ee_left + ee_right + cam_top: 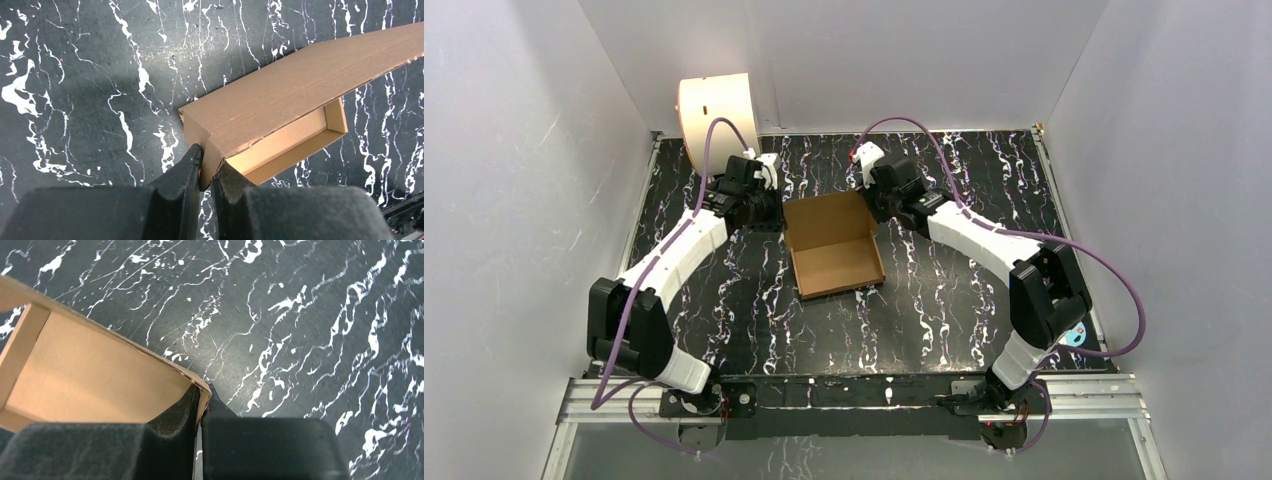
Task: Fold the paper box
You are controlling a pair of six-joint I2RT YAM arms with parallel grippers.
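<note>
Brown corrugated cardboard forms the paper box [834,250], a thin, shallow die-cut mailer with raised walls and an open top. We find it on the black table [944,320] with white marble-like veining, directly between the two sets of jaws.

Left gripper [771,213]: we see its jaws clenched on the box. In the left wrist view the left gripper [206,161] pinches a cardboard panel at the corner nearest to it, with one dark finger [182,172] on each face of the sheet. From the jaws the panel runs ahead and to the right, tilted over the tray. The open tray of the paper box [295,140] sits just right of the jaws, under that panel.

Right gripper [876,203]: we see its jaws likewise clenched on the box. In the right wrist view the right gripper [200,396] grips the corner of a side wall edge-on, with the cardboard sandwiched between both fingers. The inside of the paper box [90,375] spreads to the left of the jaws. Bare table lies ahead and to the right of them.

A cream-white cylindrical drum [714,108] stands at the far left corner, beyond the left jaws and apart from the box. A purple cable [1114,300] loops along each arm.
</note>
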